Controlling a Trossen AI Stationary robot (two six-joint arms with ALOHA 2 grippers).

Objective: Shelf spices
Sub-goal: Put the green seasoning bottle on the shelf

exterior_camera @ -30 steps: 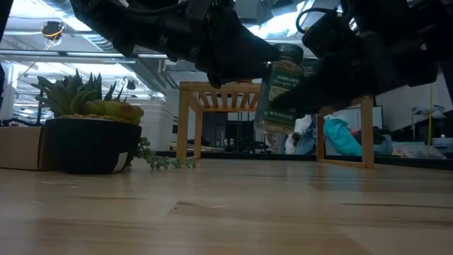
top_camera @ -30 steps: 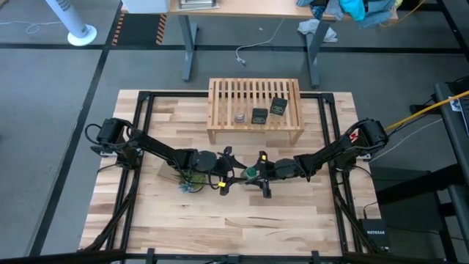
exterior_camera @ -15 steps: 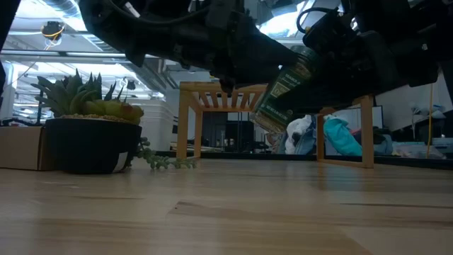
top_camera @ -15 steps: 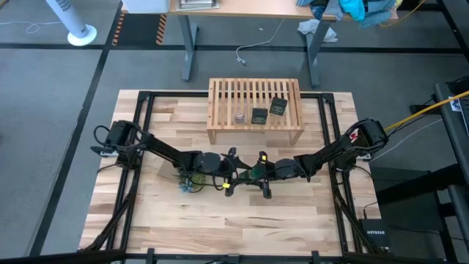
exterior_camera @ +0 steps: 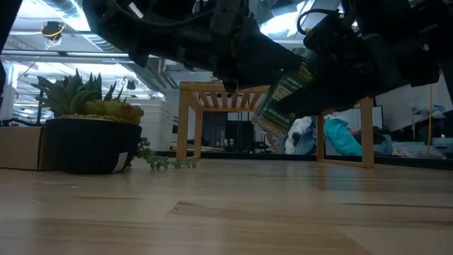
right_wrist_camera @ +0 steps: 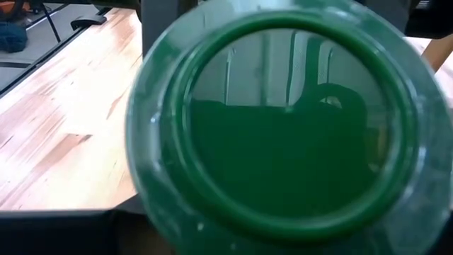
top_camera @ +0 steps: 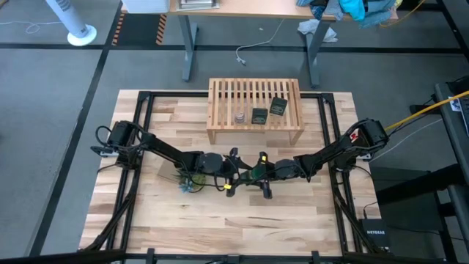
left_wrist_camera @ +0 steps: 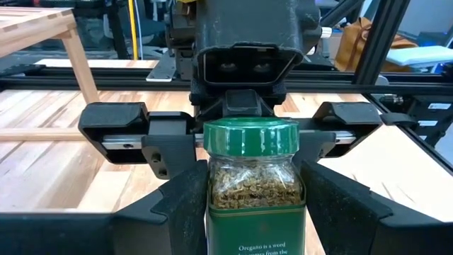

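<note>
The green-capped spice jar (top_camera: 252, 174) (exterior_camera: 283, 95) hangs in the air over the table's middle, between both grippers. My left gripper (top_camera: 238, 174) (left_wrist_camera: 255, 212) reaches in from the left and is part open around the jar. My right gripper (top_camera: 262, 173) (left_wrist_camera: 230, 126) faces it from the right. It is shut on the jar, with its fingers on either side of the green cap (right_wrist_camera: 283, 120). Two dark tins (top_camera: 259, 115) (top_camera: 278, 107) and the tiny pale jar (top_camera: 239, 116) stand on the slatted top of the shelf (top_camera: 255, 92). My left gripper is around the jar's glass body (left_wrist_camera: 212, 205) below the cap, one finger (left_wrist_camera: 185, 205) on each side. The fingers come roughly level from the table's left. The jar is lifted clear of the table and tilted, with its cap up toward the table's right and its base down toward the left.
A potted spiky plant (top_camera: 189, 181) (exterior_camera: 88, 138) sits on the table just under my left arm, left of the jar. The shelf (exterior_camera: 212, 95) stands behind the grippers near the far edge. Bare wood (top_camera: 242, 220) lies toward the near edge.
My left gripper has moved toward the table's right, closing in on the jar. The jar has tipped from upright to slanted, its cap swinging toward my right gripper and its base toward the left. It has stayed clear of the table.
</note>
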